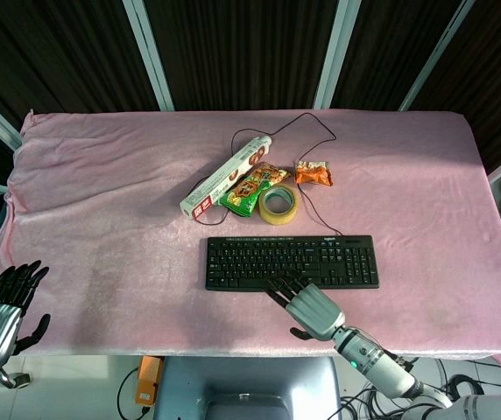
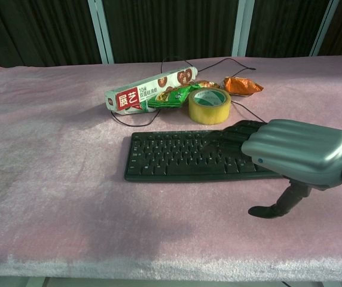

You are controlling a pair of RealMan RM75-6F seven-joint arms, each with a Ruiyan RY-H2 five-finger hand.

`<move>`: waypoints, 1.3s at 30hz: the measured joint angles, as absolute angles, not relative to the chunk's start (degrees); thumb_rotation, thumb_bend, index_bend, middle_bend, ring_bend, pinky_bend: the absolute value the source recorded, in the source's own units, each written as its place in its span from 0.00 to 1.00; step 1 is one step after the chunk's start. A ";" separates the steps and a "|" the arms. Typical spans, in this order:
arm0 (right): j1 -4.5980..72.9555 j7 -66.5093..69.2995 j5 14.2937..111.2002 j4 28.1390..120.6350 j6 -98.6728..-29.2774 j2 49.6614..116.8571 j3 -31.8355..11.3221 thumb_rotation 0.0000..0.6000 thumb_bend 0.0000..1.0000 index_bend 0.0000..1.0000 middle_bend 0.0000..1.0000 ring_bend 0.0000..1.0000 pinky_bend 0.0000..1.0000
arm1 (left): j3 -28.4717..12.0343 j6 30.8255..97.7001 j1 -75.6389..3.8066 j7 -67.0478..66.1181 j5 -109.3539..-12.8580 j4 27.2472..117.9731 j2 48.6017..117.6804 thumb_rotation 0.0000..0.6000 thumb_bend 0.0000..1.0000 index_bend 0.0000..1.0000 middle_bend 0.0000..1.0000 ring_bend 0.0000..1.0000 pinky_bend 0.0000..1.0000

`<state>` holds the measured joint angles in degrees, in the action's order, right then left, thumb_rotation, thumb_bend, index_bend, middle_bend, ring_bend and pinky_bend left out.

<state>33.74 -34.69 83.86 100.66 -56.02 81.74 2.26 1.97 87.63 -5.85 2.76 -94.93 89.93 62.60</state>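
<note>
Left hand (image 1: 1,311) idle off near-left surface edge, fingers apart, empty. Right hand (image 1: 307,306) spread flat, fingertips above keyboard (image 1: 259,258) front rows, mid-surface: likely key-pressing step; next needs small, light fingertip dip. Tape (image 1: 278,205), snacks behind.

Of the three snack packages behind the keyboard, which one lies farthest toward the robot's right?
The small orange crinkled foil snack packet: it lies apart, beyond the tape roll, while the green biscuit bag and long white box sit together.
</note>
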 measured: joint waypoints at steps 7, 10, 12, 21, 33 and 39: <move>33.42 -35.27 83.95 100.99 -56.45 81.42 2.57 1.00 0.36 0.00 0.00 0.00 0.00 | 2.10 88.09 -5.49 2.68 -95.14 89.68 62.77 1.00 0.43 0.00 0.03 0.00 0.02; 33.00 -35.92 84.05 101.05 -57.18 80.65 2.80 1.00 0.36 0.00 0.18 0.15 0.25 | 2.09 88.52 -5.36 2.82 -95.31 89.72 62.71 1.00 0.43 0.00 0.03 0.00 0.02; 32.64 -36.21 84.50 101.09 -57.86 79.87 3.07 1.00 0.36 0.00 0.51 0.49 0.66 | 2.13 88.93 -5.23 2.92 -95.71 89.52 62.73 1.00 0.43 0.00 0.03 0.00 0.02; 30.42 -42.52 78.16 101.53 -58.74 77.10 3.87 1.00 0.63 0.00 1.00 1.00 1.00 | 2.07 87.97 -5.66 2.56 -95.58 89.43 62.97 1.00 0.43 0.00 0.03 0.00 0.02; 28.20 -43.82 73.26 99.98 -58.69 75.09 5.49 1.00 0.75 0.00 1.00 1.00 1.00 | 2.06 87.23 -5.89 1.73 -95.31 89.77 63.21 1.00 0.43 0.00 0.03 0.00 0.02; 28.81 -43.58 71.74 99.10 -57.48 75.90 4.77 1.00 0.75 0.00 1.00 1.00 1.00 | 2.02 87.22 -5.90 1.87 -95.25 89.73 63.18 1.00 0.43 0.00 0.03 0.00 0.02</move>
